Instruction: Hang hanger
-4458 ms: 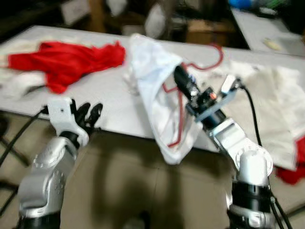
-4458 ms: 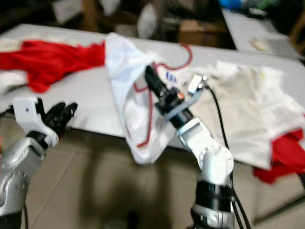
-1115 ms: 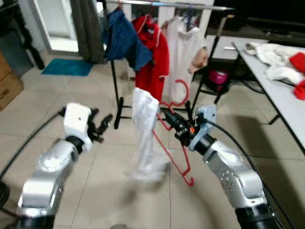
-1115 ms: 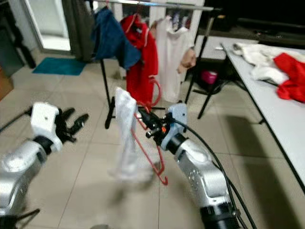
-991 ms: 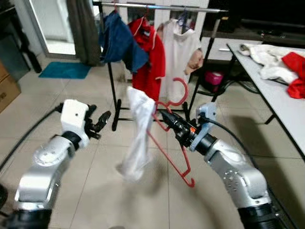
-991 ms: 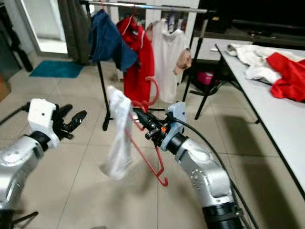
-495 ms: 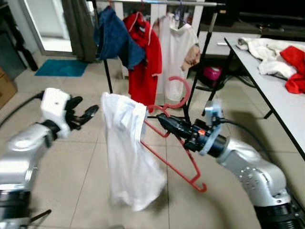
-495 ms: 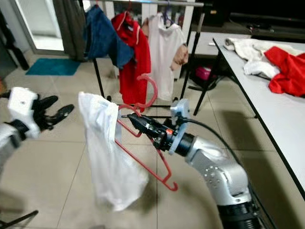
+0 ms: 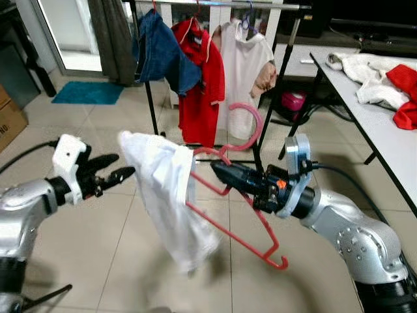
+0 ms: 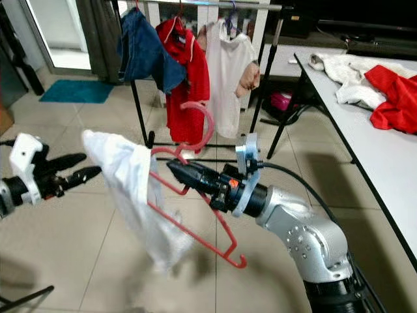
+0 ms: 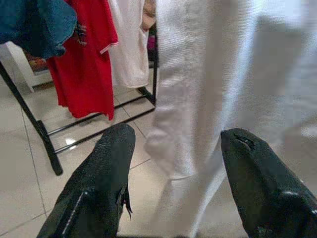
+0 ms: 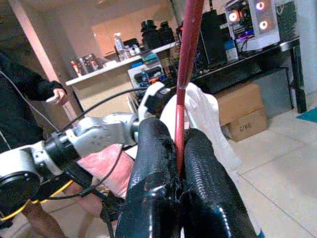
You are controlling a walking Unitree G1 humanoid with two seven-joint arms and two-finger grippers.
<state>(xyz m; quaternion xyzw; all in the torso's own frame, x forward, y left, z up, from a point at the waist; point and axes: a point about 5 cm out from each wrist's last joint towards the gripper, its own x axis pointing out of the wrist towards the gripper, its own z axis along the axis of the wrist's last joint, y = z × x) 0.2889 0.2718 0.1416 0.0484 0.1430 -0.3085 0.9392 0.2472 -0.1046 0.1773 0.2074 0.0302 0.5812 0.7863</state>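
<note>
A red hanger (image 9: pixel 228 229) carries a white garment (image 9: pixel 166 189) on one arm, and its hook (image 9: pixel 253 127) points up toward the clothes rack rail (image 9: pixel 221 4). My right gripper (image 9: pixel 217 169) is shut on the hanger's neck, held out at mid height in front of the rack. The right wrist view shows the red rod (image 12: pixel 185 74) pinched between both fingers. At the left, my left gripper (image 9: pixel 124 164) is open beside the garment without touching it. Its wrist view shows the white cloth (image 11: pixel 223 74) just beyond the spread fingers (image 11: pixel 99 183).
The rack holds a blue garment (image 9: pixel 159 52), a red shirt (image 9: pixel 202 85) and a white shirt (image 9: pixel 244 72). At the right, a grey table (image 9: pixel 381 130) carries white and red clothes. A cardboard box (image 9: pixel 10 114) and a blue mat (image 9: pixel 88 92) lie at the left. A person (image 12: pixel 25 99) stands behind me.
I have turned from the table to face the rack. In the last half second the white garment has swung left and up, and my left arm has dropped lower and further left.
</note>
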